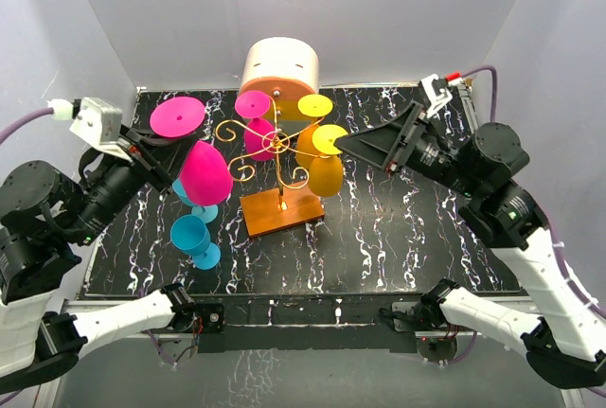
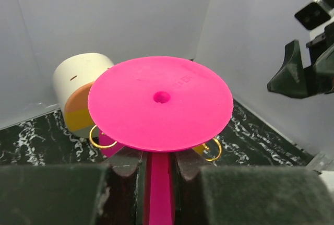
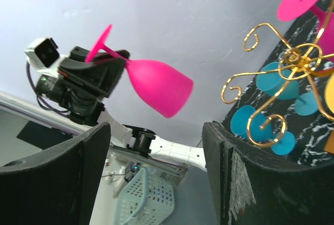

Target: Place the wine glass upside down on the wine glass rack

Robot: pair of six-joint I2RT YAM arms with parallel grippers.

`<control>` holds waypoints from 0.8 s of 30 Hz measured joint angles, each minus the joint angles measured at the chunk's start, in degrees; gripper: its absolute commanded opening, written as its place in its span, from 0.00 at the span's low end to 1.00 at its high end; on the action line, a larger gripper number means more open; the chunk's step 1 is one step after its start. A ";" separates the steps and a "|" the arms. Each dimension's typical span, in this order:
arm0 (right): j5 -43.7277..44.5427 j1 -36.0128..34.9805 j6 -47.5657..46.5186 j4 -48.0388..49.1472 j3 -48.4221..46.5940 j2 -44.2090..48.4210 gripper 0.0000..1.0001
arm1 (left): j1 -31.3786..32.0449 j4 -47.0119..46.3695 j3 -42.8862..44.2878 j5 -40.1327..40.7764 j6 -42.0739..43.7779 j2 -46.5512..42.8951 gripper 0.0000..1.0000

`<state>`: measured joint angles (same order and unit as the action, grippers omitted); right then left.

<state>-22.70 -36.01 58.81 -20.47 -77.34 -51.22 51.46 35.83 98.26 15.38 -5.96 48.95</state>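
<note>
My left gripper (image 1: 159,146) is shut on the stem (image 2: 159,183) of a pink wine glass (image 1: 204,173). It holds the glass in the air, tilted, foot (image 1: 177,116) up and bowl down, to the left of the rack. The foot (image 2: 160,103) fills the left wrist view. The glass also shows in the right wrist view (image 3: 156,86). The wine glass rack (image 1: 275,143), gold wire on an orange base (image 1: 281,211), carries another pink glass (image 1: 256,124) and yellow glasses (image 1: 324,162) upside down. My right gripper (image 1: 346,143) is open and empty just right of the rack (image 3: 282,79).
Two blue wine glasses (image 1: 196,238) stand on the black marbled table (image 1: 398,238) below the held glass. A big cream-and-orange cylinder (image 1: 279,67) stands behind the rack. White walls close in the table on three sides.
</note>
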 measured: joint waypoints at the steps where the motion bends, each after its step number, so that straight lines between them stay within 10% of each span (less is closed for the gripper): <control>1: -0.66 0.00 1.16 1.68 -0.02 -1.11 0.68 | 0.00 0.07 -0.87 0.33 0.92 -0.44 0.00; 24: 1.99 -15.93 10.60 9.29 -14.82 -24.94 0.58 | 0.00 -3.52 -12.13 2.16 12.31 -4.15 0.00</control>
<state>-20.71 -51.94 69.41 -11.18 -92.16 -76.16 51.46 32.32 86.13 17.54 6.35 44.80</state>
